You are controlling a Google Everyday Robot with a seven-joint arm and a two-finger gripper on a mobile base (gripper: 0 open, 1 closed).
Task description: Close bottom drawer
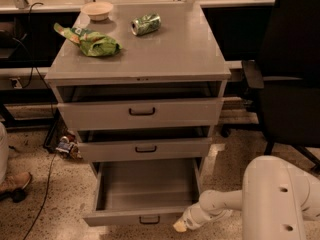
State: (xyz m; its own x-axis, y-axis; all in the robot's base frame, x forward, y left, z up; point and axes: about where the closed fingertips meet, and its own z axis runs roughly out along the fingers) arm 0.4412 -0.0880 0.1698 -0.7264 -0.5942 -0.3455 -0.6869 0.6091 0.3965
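Looking down at a grey metal cabinet (165, 59) sitting mid-frame, with three drawers that are all out by different amounts; the top drawer (100, 115) and the middle drawer (110, 150) are only cracked open a bit, each with a dark handle in the centre.

The bottom drawer (145, 189) is in the lower centre of the frame and pulled way out, much further than the two above it; you can see straight down onto its grey floor; its shallow front runs close to the bottom edge of the frame, with a small dark loop handle (149, 219) in the middle.

The gripper (180, 226) is at the bottom of the frame, right of centre, low by the floor and just beside the right end of that drawer's front; whether it's actually touching the front, can't tell; whether it's open or closed, can't tell either; only a yellowish tip shows. The white arm (222, 204) reaches in from the robot's big white body (280, 199) in the lower right corner.

On top of the cabinet: a green crumpled bag (95, 43) at the left, a green can (146, 24) lying on its side near the back, and a small pale bowl (97, 10) at the back left corner; all apart from each other.

A black office chair (290, 74) fills the right side; a brown shoe (11, 183) pokes in at the lower left on the speckled floor (55, 209); a dark cable (45, 194) trails down across the floor there too.
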